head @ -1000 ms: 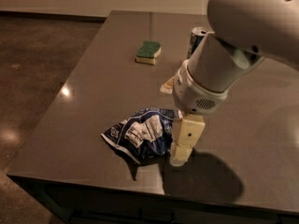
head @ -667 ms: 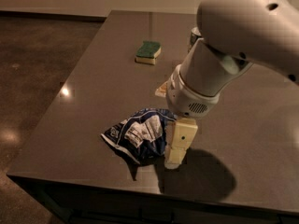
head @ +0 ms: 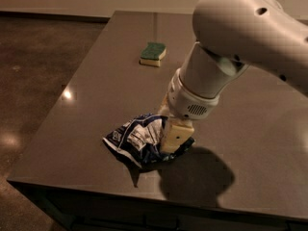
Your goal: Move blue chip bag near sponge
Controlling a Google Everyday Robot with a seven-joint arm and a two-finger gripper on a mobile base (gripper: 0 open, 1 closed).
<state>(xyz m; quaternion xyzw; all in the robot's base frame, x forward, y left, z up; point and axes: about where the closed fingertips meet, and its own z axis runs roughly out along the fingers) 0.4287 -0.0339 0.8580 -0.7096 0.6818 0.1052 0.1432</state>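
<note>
The blue chip bag [head: 137,139] lies crumpled on the dark table [head: 96,81] near its front edge, dark blue with white printed panels. My gripper [head: 172,142] comes down from the big white arm [head: 226,57] onto the bag's right end and touches it; that part of the bag is hidden under it. The sponge [head: 153,54], green on top over pale yellow foam, lies farther back on the table, well apart from the bag and gripper.
The table's front edge [head: 120,190] runs just below the bag and its left edge [head: 53,105] drops to a dark floor. The arm covers much of the table's right half and casts a shadow [head: 197,174] right of the bag.
My gripper has moved left and down from beside the bag onto its right end. The arm has swung left and now hides the drink can seen earlier. The bag and the sponge have stayed put.
</note>
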